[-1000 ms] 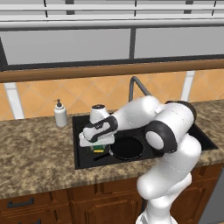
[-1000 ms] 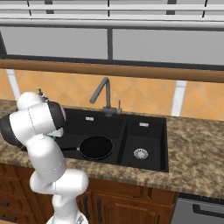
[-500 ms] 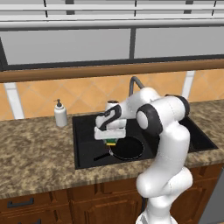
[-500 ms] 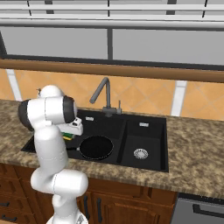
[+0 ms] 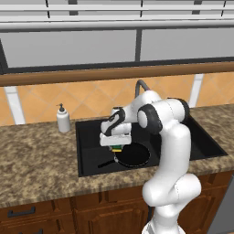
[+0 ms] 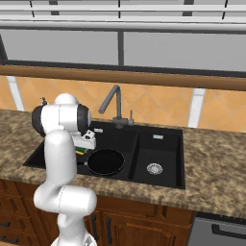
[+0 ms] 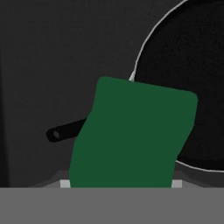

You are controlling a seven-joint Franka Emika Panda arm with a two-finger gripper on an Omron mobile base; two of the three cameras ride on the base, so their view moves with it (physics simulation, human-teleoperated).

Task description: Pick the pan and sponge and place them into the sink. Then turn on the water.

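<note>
The green-and-yellow sponge hangs from my gripper, which is shut on it just above the left basin of the black sink. In the hand view the sponge shows its green face and the gripper hides its bottom edge. The black pan lies on the basin floor directly below and to the right of the sponge, its thin handle pointing left. From the right base view the sponge sits at the pan's left edge. The dark gooseneck faucet stands behind the sink; no water runs.
A white soap dispenser stands on the granite counter left of the sink. The narrower right basin holds a silver drain. A tiled wall and a wooden ledge run behind the faucet.
The gripper has carried the sponge from the left side of the basin rightward to the pan's edge. In the last half second it barely moved.
</note>
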